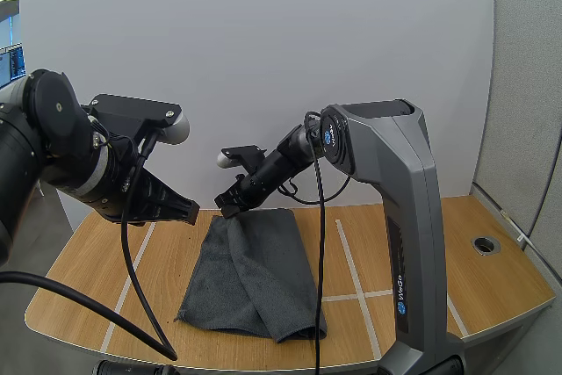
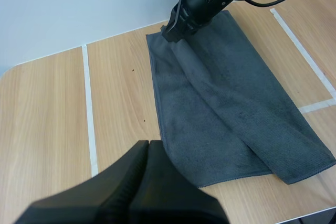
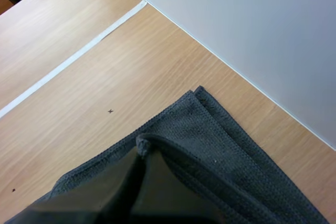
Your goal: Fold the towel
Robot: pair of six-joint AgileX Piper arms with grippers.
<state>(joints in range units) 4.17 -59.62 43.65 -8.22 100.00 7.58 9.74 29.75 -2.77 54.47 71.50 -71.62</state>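
High view: the towel [image 1: 263,270], dark grey, is lying on the table [image 1: 88,261] from the back edge to near the front edge, with its long sides running from the back toward the front. One side is lying doubled over the rest, making a lengthwise fold.

The right gripper [image 1: 228,208] is reaching down to the towel's far left corner. In the right wrist view its fingers are pressing together on a small ridge of cloth, so the right gripper [image 3: 142,148] is pinching the towel [image 3: 210,145] near that corner, close to the table's [image 3: 105,72] back edge. The left wrist view is showing the same right gripper [image 2: 172,29] at the far corner of the towel [image 2: 231,108].

The left gripper [image 1: 186,213] is hanging above the table's left part, just left of the towel and apart from it. In its own view the left gripper [image 2: 147,145] is closed on nothing, its fingers lying together as one dark wedge over the table [image 2: 47,114] beside the towel's left edge.

White tape lines [image 1: 349,261] are crossing the wood. The robot's grey right arm is carrying the word "WeGo" [image 1: 401,293] down its front, and a round blue badge [image 1: 332,138] near its top is too small to read.
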